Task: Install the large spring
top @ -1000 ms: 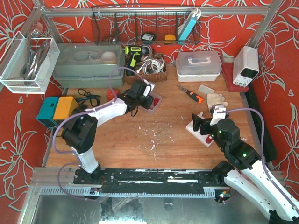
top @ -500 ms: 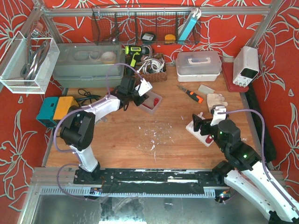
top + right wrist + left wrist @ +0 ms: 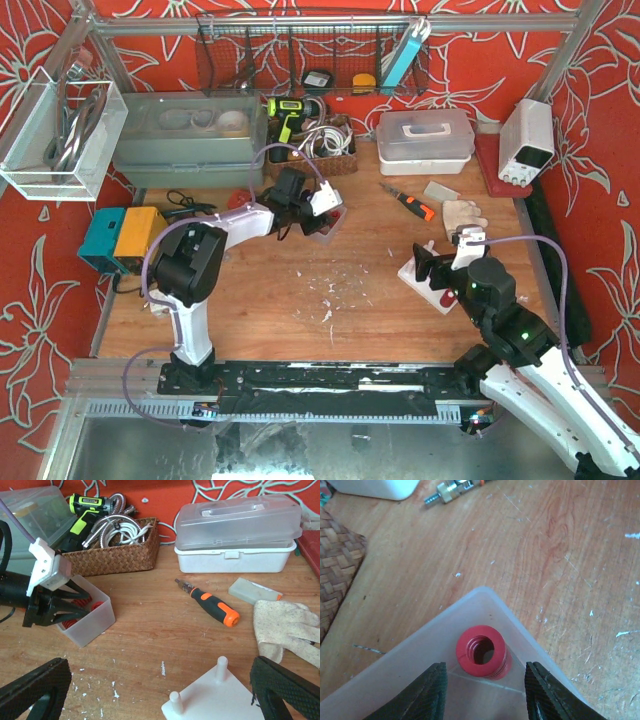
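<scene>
A red spring (image 3: 481,651) stands on end in a corner of a clear plastic bin (image 3: 395,670). My left gripper (image 3: 485,700) is open, its two fingers either side of the spring and just short of it, touching nothing. In the top view the left gripper (image 3: 318,208) reaches into the bin (image 3: 333,219). A white base plate (image 3: 227,700) with two upright pegs (image 3: 222,668) lies under my right gripper (image 3: 437,262), which is open and empty. The bin (image 3: 92,622) with red springs also shows in the right wrist view.
An orange and black screwdriver (image 3: 210,602), a small white block (image 3: 254,591) and a work glove (image 3: 290,630) lie behind the plate. A wicker basket (image 3: 112,555) with a drill and a white lidded case (image 3: 235,530) stand at the back. A teal and yellow box (image 3: 122,238) sits left.
The left gripper was already at the bin half a second ago, then came down into it beside the red spring. The right arm has not moved.
</scene>
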`<state>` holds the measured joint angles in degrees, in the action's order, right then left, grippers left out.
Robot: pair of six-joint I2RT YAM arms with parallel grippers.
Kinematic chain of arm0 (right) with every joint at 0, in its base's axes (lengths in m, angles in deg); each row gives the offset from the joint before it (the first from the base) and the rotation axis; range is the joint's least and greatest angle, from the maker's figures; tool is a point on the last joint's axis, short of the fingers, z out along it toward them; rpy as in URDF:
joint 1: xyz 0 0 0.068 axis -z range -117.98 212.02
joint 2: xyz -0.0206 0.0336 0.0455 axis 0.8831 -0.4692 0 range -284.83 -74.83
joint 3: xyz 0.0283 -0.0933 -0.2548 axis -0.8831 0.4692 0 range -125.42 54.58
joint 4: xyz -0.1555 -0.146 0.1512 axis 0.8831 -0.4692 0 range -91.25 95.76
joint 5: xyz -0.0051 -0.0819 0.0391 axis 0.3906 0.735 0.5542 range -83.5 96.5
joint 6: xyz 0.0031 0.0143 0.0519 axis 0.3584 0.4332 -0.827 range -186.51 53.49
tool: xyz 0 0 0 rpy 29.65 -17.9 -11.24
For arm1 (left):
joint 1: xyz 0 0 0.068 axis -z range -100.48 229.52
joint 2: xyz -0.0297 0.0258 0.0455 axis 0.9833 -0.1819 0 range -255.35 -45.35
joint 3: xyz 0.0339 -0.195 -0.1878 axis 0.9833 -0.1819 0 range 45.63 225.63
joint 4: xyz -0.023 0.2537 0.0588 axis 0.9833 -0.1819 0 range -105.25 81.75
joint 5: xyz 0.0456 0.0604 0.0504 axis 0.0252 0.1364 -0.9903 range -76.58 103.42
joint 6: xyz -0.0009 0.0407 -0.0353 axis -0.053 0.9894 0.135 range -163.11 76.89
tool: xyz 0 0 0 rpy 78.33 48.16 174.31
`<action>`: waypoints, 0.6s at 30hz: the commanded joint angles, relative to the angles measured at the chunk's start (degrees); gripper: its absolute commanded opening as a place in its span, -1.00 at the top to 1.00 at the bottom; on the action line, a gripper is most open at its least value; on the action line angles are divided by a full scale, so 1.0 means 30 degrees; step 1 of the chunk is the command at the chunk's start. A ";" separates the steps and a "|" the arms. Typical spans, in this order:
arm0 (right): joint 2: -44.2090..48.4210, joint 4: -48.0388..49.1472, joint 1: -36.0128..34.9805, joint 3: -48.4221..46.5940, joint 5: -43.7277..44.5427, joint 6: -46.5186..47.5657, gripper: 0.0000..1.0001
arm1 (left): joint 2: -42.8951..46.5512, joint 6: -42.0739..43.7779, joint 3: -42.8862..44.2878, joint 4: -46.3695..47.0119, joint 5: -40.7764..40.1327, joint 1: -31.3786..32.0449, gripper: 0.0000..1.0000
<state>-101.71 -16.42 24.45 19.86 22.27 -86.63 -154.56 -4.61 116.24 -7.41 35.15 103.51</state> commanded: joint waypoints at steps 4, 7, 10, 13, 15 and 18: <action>0.0256 0.0224 -0.0035 0.0183 0.0726 0.0405 -0.96 | -0.1106 0.2553 0.0725 0.0069 0.0650 0.0017 0.01; 0.0271 0.0218 -0.0031 0.0185 0.0905 0.0437 -0.96 | -0.1541 0.3074 0.1116 -0.0370 0.0522 0.0017 -0.01; 0.0277 0.0259 -0.0019 0.0224 0.1002 0.0452 -0.96 | -0.1841 0.3178 0.1393 -0.0753 0.0678 0.0031 -0.01; 0.0258 0.0316 -0.0037 0.0276 0.1084 0.0466 -0.96 | -0.2011 0.4030 0.1496 -0.1151 0.1092 0.0031 -0.01; 0.0217 0.0325 -0.0020 0.0310 0.1128 0.0466 -0.96 | -0.2178 0.4070 0.1696 -0.1249 0.1051 0.0031 0.06; 0.0174 0.0377 -0.0029 0.0326 0.1159 0.0466 -0.96 | -0.2502 0.4143 0.1939 -0.1675 0.0945 0.0031 0.25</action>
<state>-101.36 -16.31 24.45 20.12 24.43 -86.28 -159.78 5.90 121.13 -8.81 37.14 103.53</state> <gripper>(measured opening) 0.980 0.413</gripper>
